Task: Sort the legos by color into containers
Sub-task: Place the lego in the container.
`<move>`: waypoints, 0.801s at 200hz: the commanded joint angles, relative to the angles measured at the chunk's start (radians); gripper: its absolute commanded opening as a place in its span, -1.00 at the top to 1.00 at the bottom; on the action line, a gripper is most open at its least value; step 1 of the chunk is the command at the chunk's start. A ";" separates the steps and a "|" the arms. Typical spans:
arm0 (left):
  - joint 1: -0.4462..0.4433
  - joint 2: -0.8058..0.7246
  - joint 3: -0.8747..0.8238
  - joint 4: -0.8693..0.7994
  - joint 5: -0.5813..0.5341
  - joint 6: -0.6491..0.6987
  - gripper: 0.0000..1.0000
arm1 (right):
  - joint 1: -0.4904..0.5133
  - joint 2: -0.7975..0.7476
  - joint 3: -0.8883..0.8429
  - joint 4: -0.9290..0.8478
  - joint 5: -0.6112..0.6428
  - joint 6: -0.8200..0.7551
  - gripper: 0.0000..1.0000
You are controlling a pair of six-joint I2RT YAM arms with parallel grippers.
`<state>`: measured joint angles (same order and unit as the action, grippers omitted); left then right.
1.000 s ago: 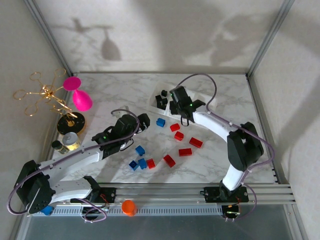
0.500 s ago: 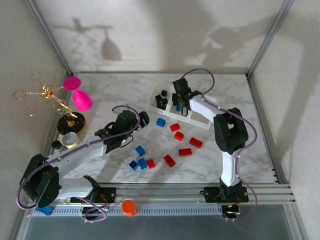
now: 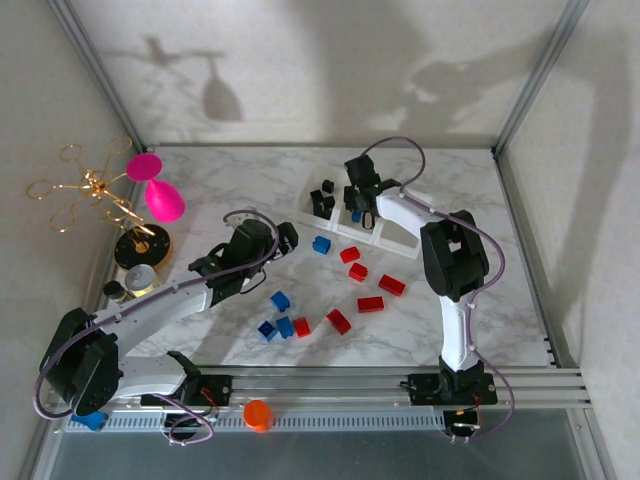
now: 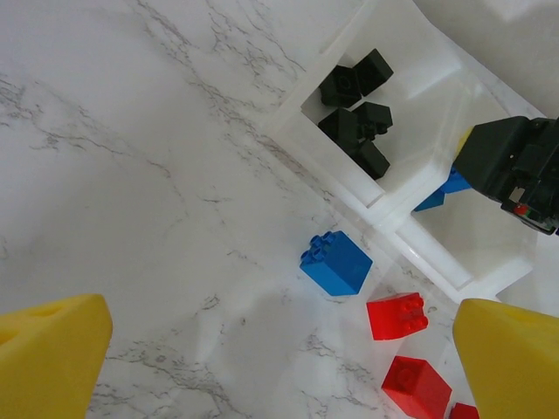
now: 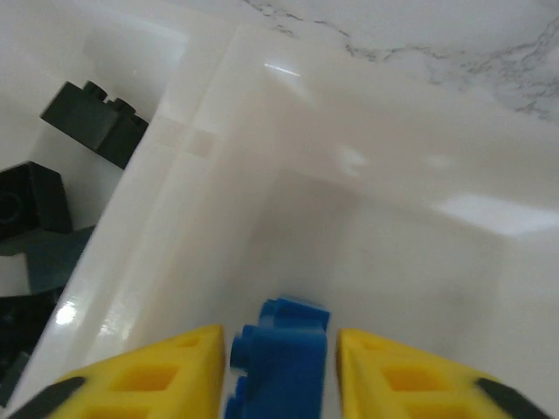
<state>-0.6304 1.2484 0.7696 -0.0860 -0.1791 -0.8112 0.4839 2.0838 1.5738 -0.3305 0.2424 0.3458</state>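
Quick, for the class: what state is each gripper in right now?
Left gripper: wide open, empty.
Right gripper: slightly open, with a thin gap on either side of the blue brick.

— What's the table like?
— White marble-patterned tabletop [image 3: 230, 180], an aluminium rail [image 3: 340, 385] along its near edge
— And around it?
— A pale back wall [image 3: 320, 50], metal posts [image 3: 97, 70] in the corners, soft shadows [image 3: 220, 98] on the wall

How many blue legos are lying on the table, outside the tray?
4. One blue lego beside the tray; one mid-table; two together nearer the bases. An arm may hide others.
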 commanded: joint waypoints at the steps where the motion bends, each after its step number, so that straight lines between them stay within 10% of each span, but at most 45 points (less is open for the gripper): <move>1: 0.011 0.004 0.007 0.010 0.007 0.005 -0.99 | -0.005 0.007 0.043 -0.030 0.026 -0.010 0.15; 160: 0.011 -0.271 -0.155 -0.106 -0.042 -0.099 -0.99 | 0.238 -0.440 -0.379 0.045 -0.170 0.005 -0.09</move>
<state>-0.6300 1.0534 0.6575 -0.1211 -0.1837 -0.8680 0.6430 1.7092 1.2556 -0.2966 0.1177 0.3508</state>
